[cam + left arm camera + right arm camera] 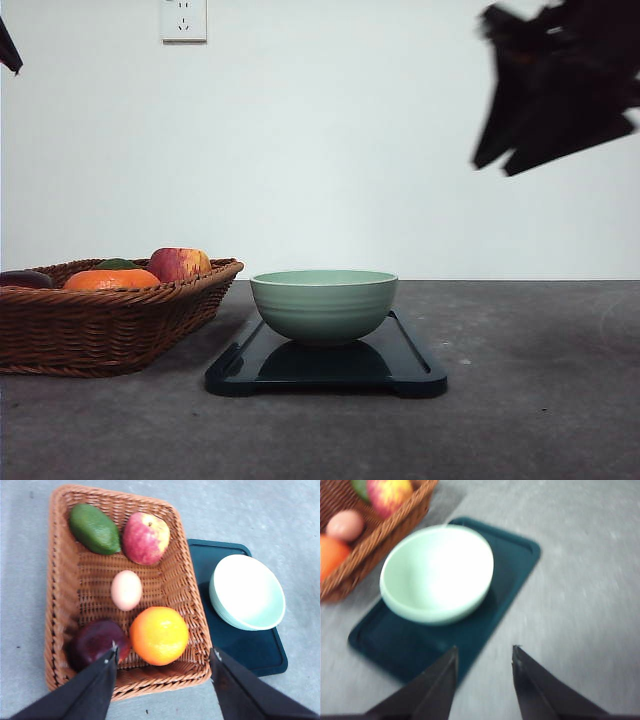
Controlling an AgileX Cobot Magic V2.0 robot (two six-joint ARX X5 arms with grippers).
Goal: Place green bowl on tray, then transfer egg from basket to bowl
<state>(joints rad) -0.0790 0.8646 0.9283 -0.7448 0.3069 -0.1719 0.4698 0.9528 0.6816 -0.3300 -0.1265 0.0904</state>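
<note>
The bowl (pixel 323 304) sits upright on the tray (pixel 415 370) in my front view, near the middle of the tray, its rim level. The basket (pixel 100 325) is to the left of the tray, just beside it, and over its rim I see an apple (pixel 178 264), an orange (pixel 110 280), a bit of a green fruit (pixel 116 264) and a dark fruit (pixel 25 278) at the far left. I cannot see the egg from here. My right arm (pixel 560 85) hangs high at the upper right, blurred, well above the table (pixel 540 400).

From the left wrist I look down into the basket (pixel 62 580). The egg (pixel 126 590) lies near its middle, between the apple (pixel 146 538) and the orange (pixel 159 635). The green fruit (pixel 94 529) is in a corner next to the apple, the dark fruit (pixel 96 642) next to the orange. The left gripper (pixel 164 659) hangs over the orange's end of the basket, jaws spread wide with nothing between them. The bowl (pixel 247 592) stands on the tray (pixel 260 652) beside the basket.

From the right wrist, the bowl (pixel 437 574) is empty on the tray (pixel 395 645), with the basket's corner (pixel 380 530) close by, holding the egg (pixel 344 525), apple (pixel 390 494) and orange (pixel 331 555). The right gripper (pixel 484 655) is over the tray's edge and bare table, jaws apart and holding nothing. This picture is a little blurred.
</note>
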